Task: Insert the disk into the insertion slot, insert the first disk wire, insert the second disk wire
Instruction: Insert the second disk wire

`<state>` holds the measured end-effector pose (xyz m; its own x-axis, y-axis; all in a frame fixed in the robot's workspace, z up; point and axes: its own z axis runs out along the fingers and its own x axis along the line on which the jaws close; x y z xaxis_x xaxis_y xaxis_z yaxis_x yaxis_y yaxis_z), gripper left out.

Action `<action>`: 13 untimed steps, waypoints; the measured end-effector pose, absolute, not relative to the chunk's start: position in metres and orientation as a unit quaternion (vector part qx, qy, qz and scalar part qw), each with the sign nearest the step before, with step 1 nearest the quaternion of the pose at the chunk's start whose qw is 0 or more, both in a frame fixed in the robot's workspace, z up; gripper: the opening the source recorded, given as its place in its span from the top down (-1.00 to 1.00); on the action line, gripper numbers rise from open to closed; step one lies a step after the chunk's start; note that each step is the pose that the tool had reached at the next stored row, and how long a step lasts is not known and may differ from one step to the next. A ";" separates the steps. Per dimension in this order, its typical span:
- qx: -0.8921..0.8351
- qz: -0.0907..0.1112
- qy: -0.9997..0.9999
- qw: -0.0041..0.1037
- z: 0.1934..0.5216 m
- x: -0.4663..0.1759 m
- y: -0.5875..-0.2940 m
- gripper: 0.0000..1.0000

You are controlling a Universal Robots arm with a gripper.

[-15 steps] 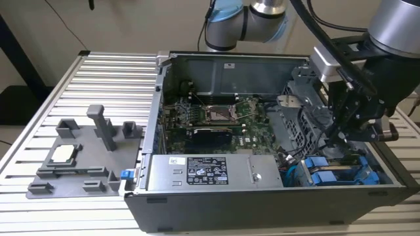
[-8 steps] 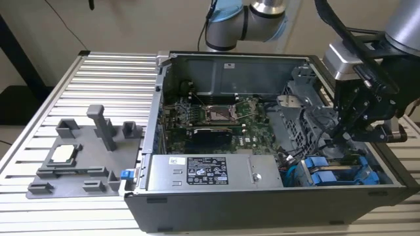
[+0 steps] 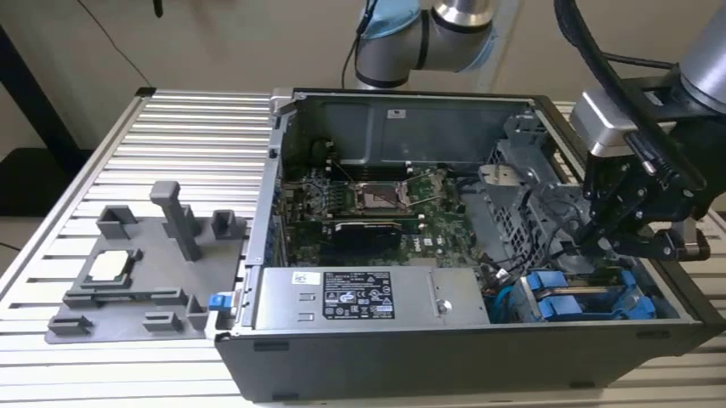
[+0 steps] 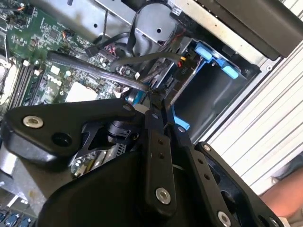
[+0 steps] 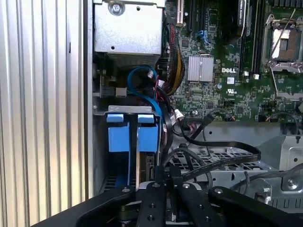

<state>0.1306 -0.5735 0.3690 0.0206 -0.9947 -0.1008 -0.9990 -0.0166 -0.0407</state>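
Observation:
The disk's blue carrier [image 3: 576,299] sits down in the insertion slot [image 3: 650,316] at the case's front corner on the exterior view's right. Its blue end tabs [image 5: 118,133] face out of the bay; the disk's body is hidden. My gripper [image 3: 592,244] hangs just above and behind this bay, among loose cables. In both wrist views the fingers [image 5: 162,182] stand close together over the carrier's end. A black flat disk wire [image 5: 222,147] loops out from between them, and its thin black run [image 4: 90,66] leads to the tips of the gripper [image 4: 149,101].
A silver labelled power-supply box [image 3: 352,297] lies beside the bay. The motherboard [image 3: 363,200] covers part of the case floor. A blue cable [image 5: 142,82] and other wires crowd the bay. A grey fixture plate [image 3: 125,280] stands on the slatted table on the exterior view's left.

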 end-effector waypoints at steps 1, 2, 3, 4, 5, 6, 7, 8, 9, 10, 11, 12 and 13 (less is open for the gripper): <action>-0.713 0.023 0.699 0.051 0.367 0.131 -0.575 0.69; -0.713 0.023 0.699 0.051 0.365 0.131 -0.577 0.69; -0.713 0.024 0.699 0.052 0.363 0.131 -0.578 0.69; -0.712 0.024 0.699 0.052 0.362 0.131 -0.578 0.69; -0.712 0.024 0.700 0.052 0.362 0.131 -0.578 0.69; -0.712 0.024 0.700 0.052 0.362 0.131 -0.578 0.69; -0.712 0.023 0.700 0.052 0.362 0.131 -0.578 0.69; -0.712 0.024 0.700 0.052 0.362 0.131 -0.578 0.69; -0.712 0.024 0.700 0.052 0.362 0.131 -0.578 0.69; -0.712 0.024 0.700 0.052 0.361 0.131 -0.578 0.69; -0.711 0.024 0.701 0.052 0.359 0.131 -0.578 0.69; -0.710 0.023 0.702 0.052 0.357 0.131 -0.578 0.69; -0.708 0.023 0.704 0.052 0.356 0.131 -0.578 0.69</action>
